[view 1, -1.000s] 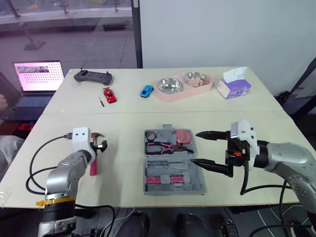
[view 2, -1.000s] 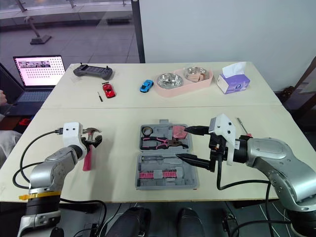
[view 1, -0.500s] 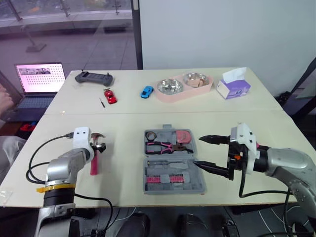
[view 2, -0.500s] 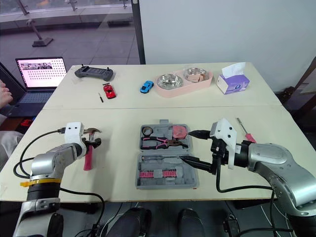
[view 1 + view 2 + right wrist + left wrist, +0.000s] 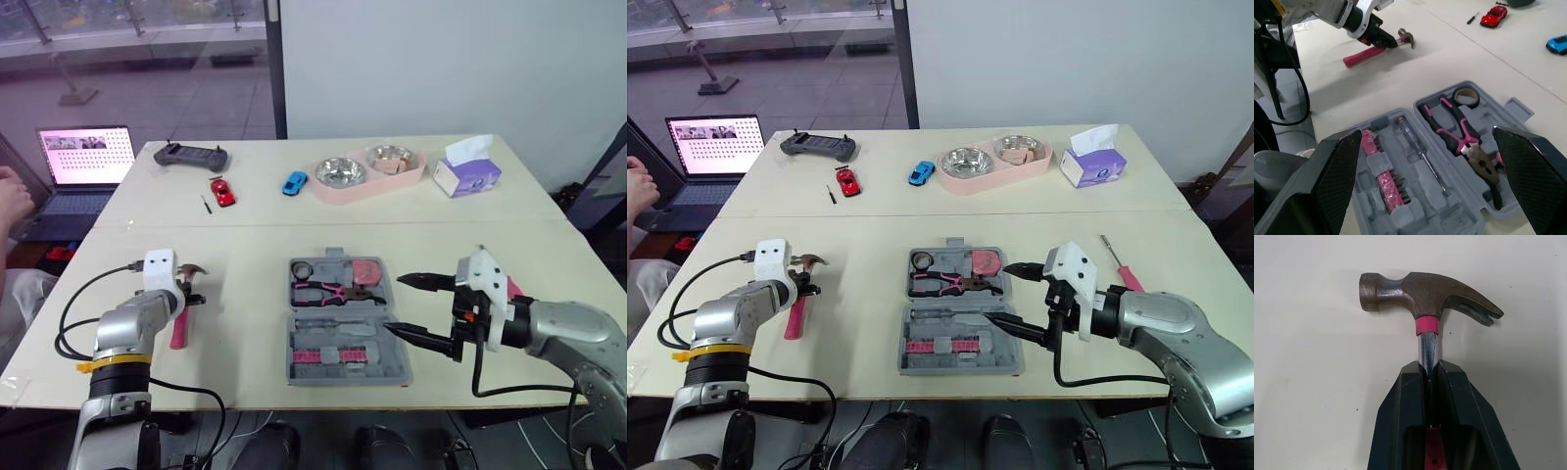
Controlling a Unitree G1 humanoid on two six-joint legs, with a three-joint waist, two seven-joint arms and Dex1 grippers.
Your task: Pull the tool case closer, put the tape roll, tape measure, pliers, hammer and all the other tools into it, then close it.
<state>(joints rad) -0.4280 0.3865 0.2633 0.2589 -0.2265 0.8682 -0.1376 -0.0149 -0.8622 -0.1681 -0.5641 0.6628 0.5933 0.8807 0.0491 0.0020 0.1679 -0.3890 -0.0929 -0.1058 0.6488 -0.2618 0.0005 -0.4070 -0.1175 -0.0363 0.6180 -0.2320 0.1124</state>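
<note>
The hammer (image 5: 178,330) lies on the table at the left, with a pink handle and a rusty head (image 5: 1420,291). My left gripper (image 5: 1429,367) is shut on its chrome shaft just below the head, also seen from above (image 5: 192,292). The grey tool case (image 5: 402,368) lies open in the middle. It holds the tape roll (image 5: 301,267), the pink-handled pliers (image 5: 328,291), the pink tape measure (image 5: 365,269), a screwdriver and pink bits. My right gripper (image 5: 396,304) hangs open just right of the case, holding nothing. A pink-handled screwdriver (image 5: 1118,266) lies on the table behind my right arm.
At the back stand a pink tray (image 5: 367,183) with two metal bowls, a tissue box (image 5: 466,171), a blue toy car (image 5: 293,182), a red toy car (image 5: 223,192), a small screwdriver (image 5: 204,203) and a controller (image 5: 194,155). A laptop (image 5: 83,162) and a person's hand (image 5: 12,191) are at the left.
My left gripper has closed from open onto the hammer's shaft. The right gripper stays open beside the case, nearly in the same place.
</note>
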